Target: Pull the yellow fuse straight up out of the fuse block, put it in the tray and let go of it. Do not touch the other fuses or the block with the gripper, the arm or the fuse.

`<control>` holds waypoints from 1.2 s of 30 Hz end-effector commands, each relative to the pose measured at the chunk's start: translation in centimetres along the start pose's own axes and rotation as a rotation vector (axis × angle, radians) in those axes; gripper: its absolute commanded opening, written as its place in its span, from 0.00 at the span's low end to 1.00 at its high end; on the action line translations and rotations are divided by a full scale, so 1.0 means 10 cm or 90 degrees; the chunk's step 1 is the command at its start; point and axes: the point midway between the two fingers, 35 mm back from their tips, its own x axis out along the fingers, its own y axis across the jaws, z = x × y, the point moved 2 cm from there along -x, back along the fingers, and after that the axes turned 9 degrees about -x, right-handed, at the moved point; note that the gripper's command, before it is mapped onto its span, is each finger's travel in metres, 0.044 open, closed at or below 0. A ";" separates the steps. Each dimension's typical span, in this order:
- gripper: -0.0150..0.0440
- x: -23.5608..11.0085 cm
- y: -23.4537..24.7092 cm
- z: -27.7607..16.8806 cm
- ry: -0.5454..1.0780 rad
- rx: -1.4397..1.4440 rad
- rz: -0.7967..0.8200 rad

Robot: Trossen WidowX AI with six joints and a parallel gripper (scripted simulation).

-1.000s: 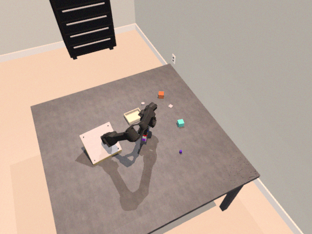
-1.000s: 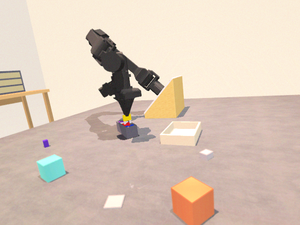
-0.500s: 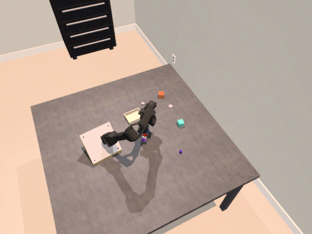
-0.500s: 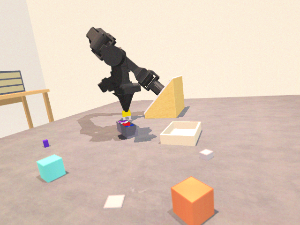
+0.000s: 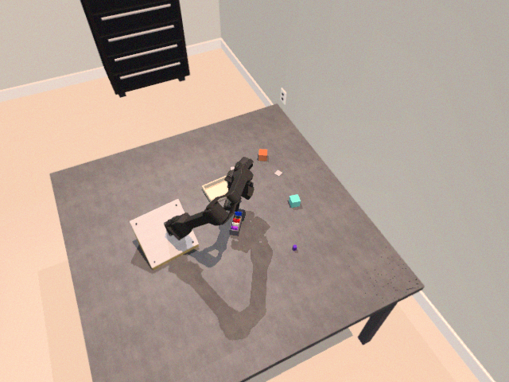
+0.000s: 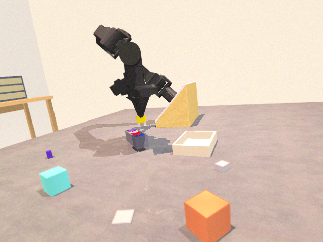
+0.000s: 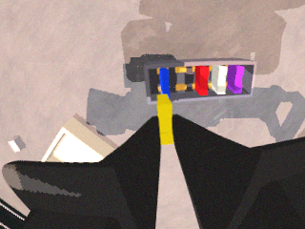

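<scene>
My gripper (image 6: pixel 141 117) (image 7: pixel 164 121) is shut on the yellow fuse (image 6: pixel 141 120) (image 7: pixel 166 120) and holds it in the air, a little above the grey fuse block (image 6: pixel 138 139) (image 7: pixel 202 80) (image 5: pixel 239 225). The fuse's metal blades hang clear of the block in the exterior view. The block holds a blue fuse (image 7: pixel 164 80), a red fuse (image 7: pixel 202 79), a white fuse (image 7: pixel 219 79) and a purple fuse (image 7: pixel 235 79); the slot beside the blue one is empty. The cream tray (image 6: pixel 194 142) (image 5: pixel 215 188) (image 7: pixel 71 143) stands open beside the block.
A teal cube (image 6: pixel 55 180) (image 5: pixel 294 200), an orange cube (image 6: pixel 207 215) (image 5: pixel 262 153), a small purple block (image 6: pixel 49 154) (image 5: pixel 294 247), a small white block (image 6: pixel 221 166) and a flat white tile (image 6: pixel 123 216) (image 5: pixel 277 173) lie on the table. The arm's wedge base (image 6: pixel 179 106) stands behind the tray.
</scene>
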 end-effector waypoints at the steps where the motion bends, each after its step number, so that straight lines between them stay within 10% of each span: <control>1: 0.25 -0.03 0.21 -0.06 0.002 0.003 0.006; 36: 0.25 0.02 1.46 -0.94 0.002 0.005 0.004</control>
